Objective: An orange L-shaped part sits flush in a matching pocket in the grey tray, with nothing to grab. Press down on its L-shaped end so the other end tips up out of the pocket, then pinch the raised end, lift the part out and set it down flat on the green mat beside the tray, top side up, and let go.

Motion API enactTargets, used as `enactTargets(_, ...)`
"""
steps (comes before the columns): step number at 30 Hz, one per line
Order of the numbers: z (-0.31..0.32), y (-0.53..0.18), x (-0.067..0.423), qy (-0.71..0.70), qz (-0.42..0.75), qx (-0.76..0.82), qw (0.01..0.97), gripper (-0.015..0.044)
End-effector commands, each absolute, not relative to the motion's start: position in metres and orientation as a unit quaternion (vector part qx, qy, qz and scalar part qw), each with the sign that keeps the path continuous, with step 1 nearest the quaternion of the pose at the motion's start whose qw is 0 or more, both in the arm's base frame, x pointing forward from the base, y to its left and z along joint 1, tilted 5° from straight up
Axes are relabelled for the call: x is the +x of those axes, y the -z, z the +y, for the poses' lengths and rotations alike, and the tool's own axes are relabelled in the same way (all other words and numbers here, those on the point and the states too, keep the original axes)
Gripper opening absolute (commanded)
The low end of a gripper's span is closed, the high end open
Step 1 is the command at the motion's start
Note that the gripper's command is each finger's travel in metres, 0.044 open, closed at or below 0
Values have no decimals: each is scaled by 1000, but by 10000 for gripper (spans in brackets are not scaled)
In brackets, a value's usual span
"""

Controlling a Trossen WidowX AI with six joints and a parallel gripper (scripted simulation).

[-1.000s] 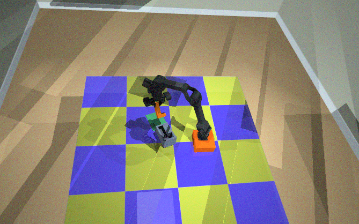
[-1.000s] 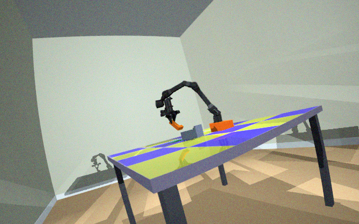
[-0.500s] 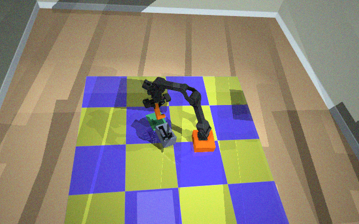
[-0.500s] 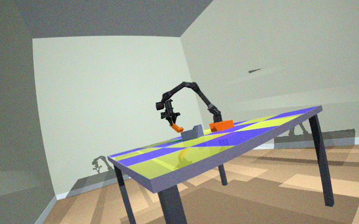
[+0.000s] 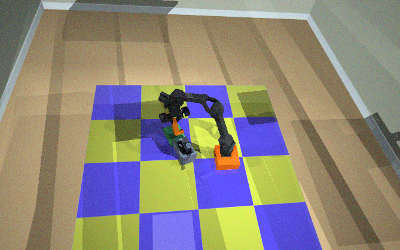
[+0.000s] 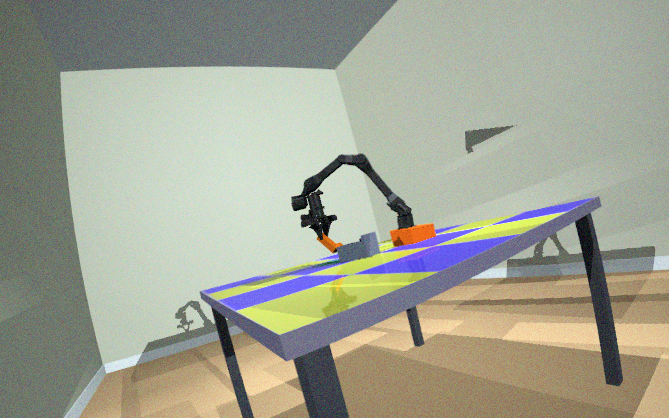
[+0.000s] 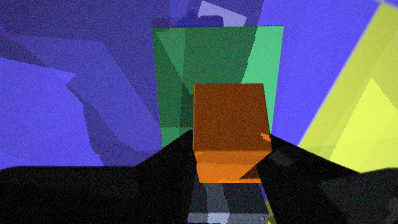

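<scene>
Right now the orange L-shaped part (image 5: 176, 126) hangs out of its pocket, pinched at one end by the gripper (image 5: 173, 117) and slanting down from the fingers with its hooked end lowest. From the side, the part (image 6: 328, 242) tilts down toward the table, its low tip close to the surface beside the grey tray (image 6: 358, 248); whether that tip touches anything I cannot tell. Seen from above, it sits over the green mat (image 5: 170, 133), which lies just beside the tray (image 5: 185, 151) on the side away from me. The tray's pocket shows as a dark L-shaped hollow with nothing orange in it.

Through the wrist camera, the part (image 7: 229, 131) fills the middle of the picture, a broad shaded orange face with a brighter strip below, and the mat (image 7: 215, 75) spreads green behind it. The dark fingers press in on it from both sides, closed partway and stopped by the part's width. A sliver of grey tray (image 7: 222, 205) shows beneath.

The black arm (image 5: 213, 108) arches over from its orange base (image 5: 226, 157), which stands on the blue-and-yellow chequered table top (image 5: 164, 186) near the tray. The table (image 6: 357, 306) stands on dark legs over a wooden floor (image 6: 534, 337), with pale walls behind.
</scene>
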State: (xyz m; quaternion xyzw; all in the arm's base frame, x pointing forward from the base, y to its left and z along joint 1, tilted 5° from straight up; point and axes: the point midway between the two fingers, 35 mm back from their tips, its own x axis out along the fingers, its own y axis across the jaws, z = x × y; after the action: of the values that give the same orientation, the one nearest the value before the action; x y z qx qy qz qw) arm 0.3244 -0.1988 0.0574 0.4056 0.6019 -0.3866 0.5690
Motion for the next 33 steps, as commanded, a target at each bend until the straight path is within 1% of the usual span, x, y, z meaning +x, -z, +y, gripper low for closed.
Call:
enactTargets(1, -199, -49, 324, 388, 602, 403, 570, 0)
enactTargets(19, -198, -21, 323, 388, 602, 403, 570, 0)
enactTargets(32, -197, -21, 323, 386, 603, 405, 569, 0)
enactTargets(33, -197, -21, 323, 386, 603, 405, 569, 26)
